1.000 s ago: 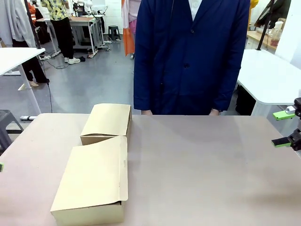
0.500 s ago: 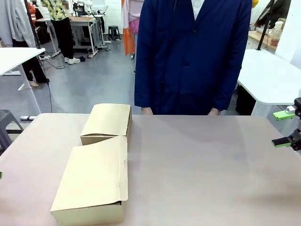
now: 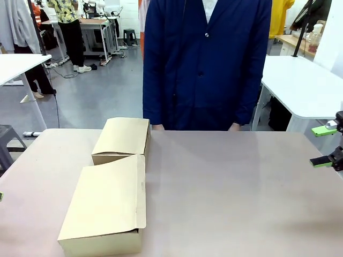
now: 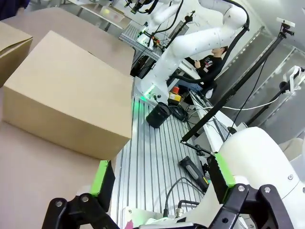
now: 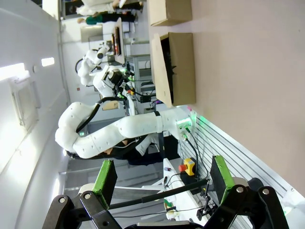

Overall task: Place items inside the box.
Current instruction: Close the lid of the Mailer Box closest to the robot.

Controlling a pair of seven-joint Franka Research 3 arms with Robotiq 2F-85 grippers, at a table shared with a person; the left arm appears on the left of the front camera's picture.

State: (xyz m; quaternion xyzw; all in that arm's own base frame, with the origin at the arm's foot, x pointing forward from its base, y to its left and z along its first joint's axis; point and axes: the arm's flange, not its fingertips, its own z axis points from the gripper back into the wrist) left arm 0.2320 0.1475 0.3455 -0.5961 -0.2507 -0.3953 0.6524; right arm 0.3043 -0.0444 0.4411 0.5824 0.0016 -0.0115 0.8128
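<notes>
A tan cardboard box (image 3: 107, 206) lies at the table's near left, its lid flap loose along the right side. In the right wrist view this box (image 5: 178, 67) shows a dark open side. A second, shut box (image 3: 122, 138) sits just behind it. The items are out of view. My right gripper (image 3: 325, 145) hangs open at the table's right edge, far from both boxes. Its own view shows the right gripper (image 5: 162, 175) open with nothing between the green pads. My left gripper (image 4: 160, 174) is open and empty, just off the table's near left edge beside the near box (image 4: 66, 95).
A person in a navy coat (image 3: 206, 64) stands at the far edge with a hand (image 3: 157, 127) by the far box. The brown table (image 3: 230, 193) is bare from the middle to the right. A white table (image 3: 305, 85) stands behind at right.
The person has shifted a little to the left along the far edge. The right gripper and both boxes stay where they were; the left gripper has moved down a little.
</notes>
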